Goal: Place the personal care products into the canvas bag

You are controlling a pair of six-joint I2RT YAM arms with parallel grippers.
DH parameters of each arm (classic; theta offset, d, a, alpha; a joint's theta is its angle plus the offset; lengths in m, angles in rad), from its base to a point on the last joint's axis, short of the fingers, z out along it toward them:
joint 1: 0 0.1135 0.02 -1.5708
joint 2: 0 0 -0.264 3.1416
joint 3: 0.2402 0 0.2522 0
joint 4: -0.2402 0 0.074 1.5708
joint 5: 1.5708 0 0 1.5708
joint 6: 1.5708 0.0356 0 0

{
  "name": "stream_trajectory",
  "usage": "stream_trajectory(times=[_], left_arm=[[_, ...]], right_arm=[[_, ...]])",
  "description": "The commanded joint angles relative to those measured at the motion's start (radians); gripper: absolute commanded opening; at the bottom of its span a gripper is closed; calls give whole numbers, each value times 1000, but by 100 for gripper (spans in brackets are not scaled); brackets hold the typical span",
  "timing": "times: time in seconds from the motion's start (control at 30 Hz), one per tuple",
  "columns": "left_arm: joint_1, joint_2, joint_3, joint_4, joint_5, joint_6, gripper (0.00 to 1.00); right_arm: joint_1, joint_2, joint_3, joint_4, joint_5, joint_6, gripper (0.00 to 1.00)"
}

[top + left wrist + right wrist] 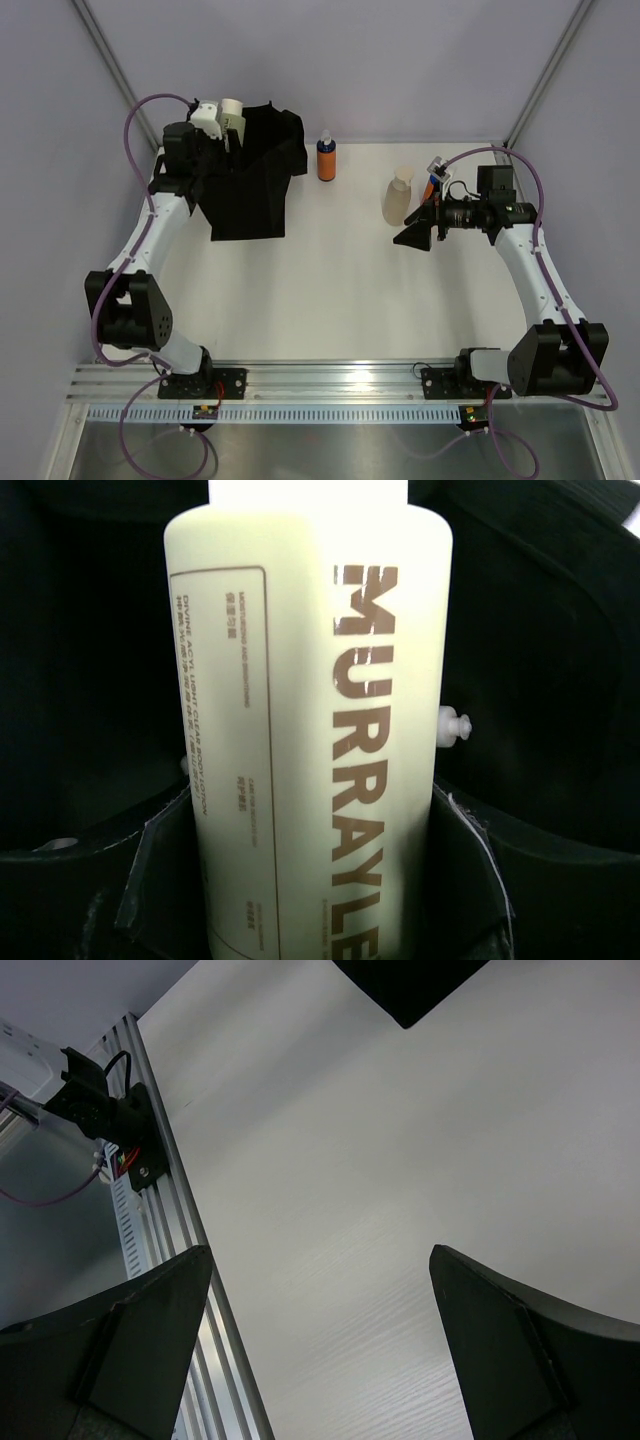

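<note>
The black canvas bag stands open at the back left. My left gripper is shut on a pale olive-green bottle with a cream cap and holds it over the bag's left rim. In the left wrist view the bottle stands upright between the fingers, with the bag's dark inside behind it. An orange bottle with a blue top stands right of the bag. A beige translucent bottle stands further right. A second orange bottle is partly hidden behind my right gripper, which is open and empty.
A small white nozzle shows inside the bag behind the held bottle. The aluminium rail runs along the table's near edge and shows in the right wrist view. A black corner of the bag shows at that view's top.
</note>
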Motion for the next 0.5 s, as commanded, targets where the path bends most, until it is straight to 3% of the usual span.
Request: stream_trajectory(times=[0.0,0.17,0.3,0.43,0.47], left_arm=[[11,21,76,71,104,118,15],[19,38,56,35,114,148,18],[27,102,131,-80,98,158,26],[28,141,179,-120,29,132,54],[28,154,189,-130,-9,125,65]], right_arm=[[-5,9,25,-13,-31,-27,99],[-5,7,23,-13,-30,-29,99],[-5,13,25,-15,-33,-30,99],[-5,15,28,-20,-33,-30,100],[-5,15,29,-20,-31,-30,100]])
